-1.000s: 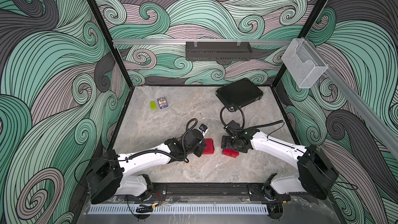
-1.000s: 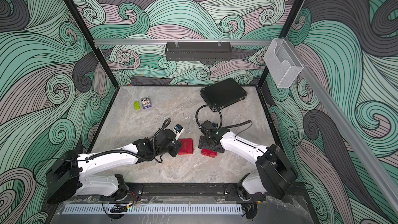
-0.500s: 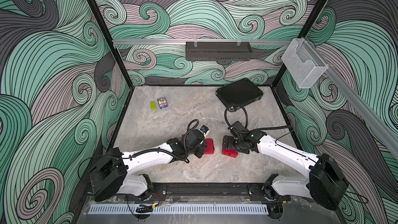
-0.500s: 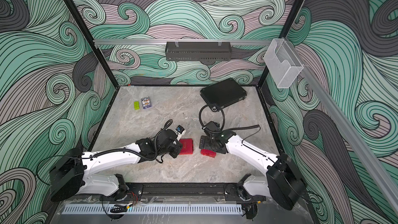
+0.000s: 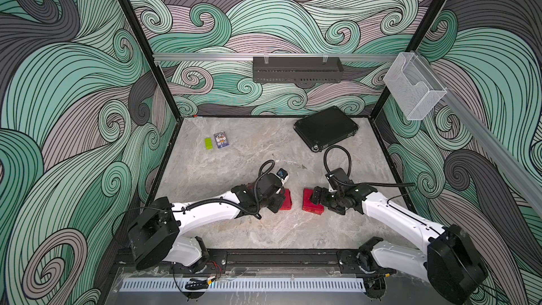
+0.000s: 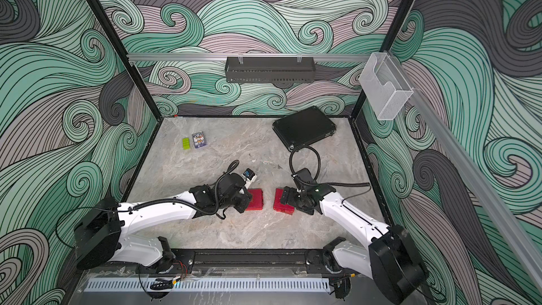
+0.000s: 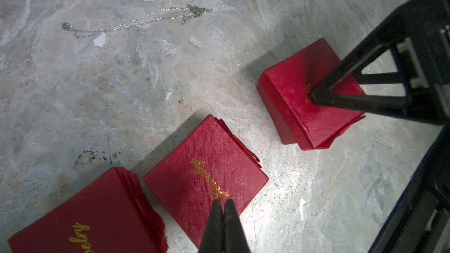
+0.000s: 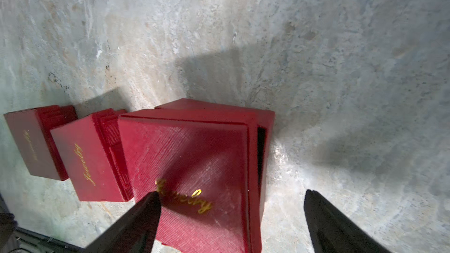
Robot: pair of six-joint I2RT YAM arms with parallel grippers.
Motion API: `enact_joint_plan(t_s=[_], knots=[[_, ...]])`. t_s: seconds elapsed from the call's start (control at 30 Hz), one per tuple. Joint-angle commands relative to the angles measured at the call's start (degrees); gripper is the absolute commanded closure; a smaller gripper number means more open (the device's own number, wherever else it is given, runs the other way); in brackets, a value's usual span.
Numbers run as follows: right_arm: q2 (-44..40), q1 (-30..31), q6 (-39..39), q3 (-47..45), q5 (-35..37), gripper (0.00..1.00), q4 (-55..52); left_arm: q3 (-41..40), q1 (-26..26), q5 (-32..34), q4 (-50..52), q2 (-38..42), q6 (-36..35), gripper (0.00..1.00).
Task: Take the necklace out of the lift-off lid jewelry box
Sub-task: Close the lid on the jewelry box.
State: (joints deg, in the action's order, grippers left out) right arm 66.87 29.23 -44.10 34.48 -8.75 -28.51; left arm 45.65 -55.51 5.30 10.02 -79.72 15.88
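Note:
The thin silver necklace (image 7: 136, 21) lies stretched out on the marble table (image 5: 234, 230), outside any box; it shows faintly in both top views (image 5: 289, 162). The red jewelry box (image 8: 190, 161), lettered "Jewelry" in gold, stands at the front centre (image 5: 312, 205), its lid askew with a dark gap along one side. My right gripper (image 8: 231, 198) is open over it: one fingertip (image 8: 151, 205) rests on the lid, the other hangs beside the box. My left gripper (image 7: 224, 203) is shut and empty, its tips over a second red box (image 7: 207, 178).
A third red box (image 7: 92, 217) sits beside the second, under the left wrist (image 5: 272, 192). At the back are a black case (image 5: 325, 129), a green brick (image 5: 208, 143) and a small card pack (image 5: 220, 139). A black basket (image 5: 297, 68) and a clear holder (image 5: 410, 89) hang on the walls.
The right arm has swung its shoulder and elbow out to the right, and its gripper now points left across the box lid. The left arm and the boxes have barely moved.

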Motion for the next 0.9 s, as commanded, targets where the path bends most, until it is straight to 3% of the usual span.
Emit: enact_joint_plan(t_s=[0.0, 0.23, 0.5, 0.87], knots=[[0.5, -1.2, 1.7, -0.5, -4.7, 0.07, 4.2, 2.5, 0.6, -0.6, 1.5, -0.4, -0.4, 1.0], [5.9, -2.4, 5.0, 0.4, -9.8, 0.13, 10.0, 2.7, 0.6, -0.6, 2.5, -0.2, 0.0, 1.0], [15.8, -2.7, 13.4, 7.2, -12.9, 0.2, 6.6, 2.1, 0.5, 0.1, 3.3, 0.8, 0.4, 1.0], [14.0, -2.7, 16.4, 10.2, -7.2, 0.16, 1.0, 2.4, 0.6, -0.2, 3.0, 0.4, 0.4, 1.0]])
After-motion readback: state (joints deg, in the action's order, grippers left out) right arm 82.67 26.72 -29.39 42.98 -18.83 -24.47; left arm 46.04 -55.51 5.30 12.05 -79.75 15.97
